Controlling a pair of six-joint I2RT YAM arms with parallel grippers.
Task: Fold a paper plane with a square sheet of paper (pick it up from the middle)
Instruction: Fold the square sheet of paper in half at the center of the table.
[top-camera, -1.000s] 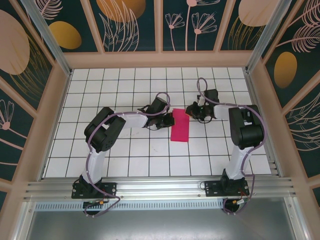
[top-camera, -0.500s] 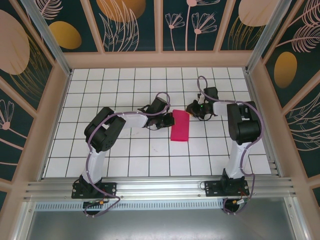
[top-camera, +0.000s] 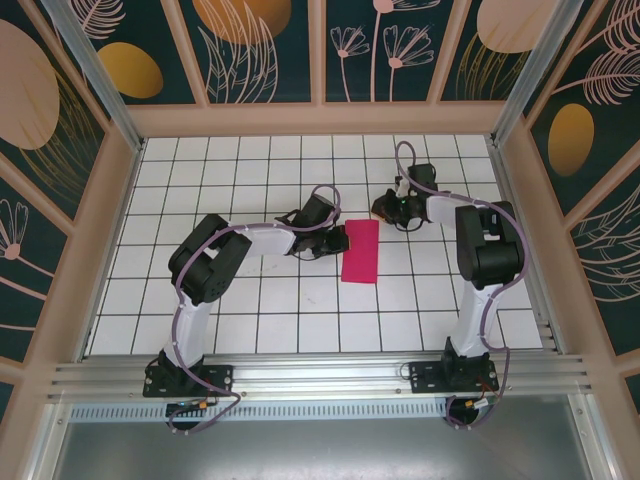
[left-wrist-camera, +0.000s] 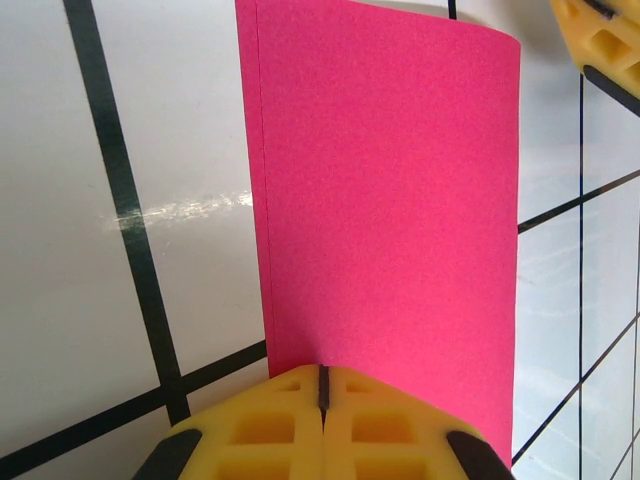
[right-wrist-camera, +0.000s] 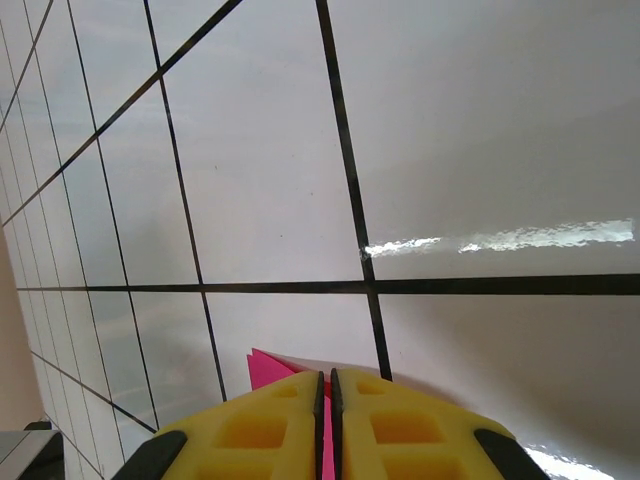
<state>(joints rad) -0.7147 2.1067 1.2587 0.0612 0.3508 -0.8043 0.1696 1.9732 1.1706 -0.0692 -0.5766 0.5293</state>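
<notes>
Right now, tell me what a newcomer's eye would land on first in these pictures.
The bright magenta sheet of paper, folded into a narrow rectangle, lies flat on the white tiled table between the two arms. The left gripper, its yellow fingers shut, sits at the paper's edge in the left wrist view. The right gripper, slightly open, is close to the paper's far right corner.

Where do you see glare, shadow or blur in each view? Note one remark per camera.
Left wrist: a white glare streak on the glossy table, beside the matte, sharp sheet of paper; faint shadow at its far edge. Right wrist: a longer glare band across the tiles, grid lines skewed by the low angle. Top external: even, soft light, no hot spots.
</notes>
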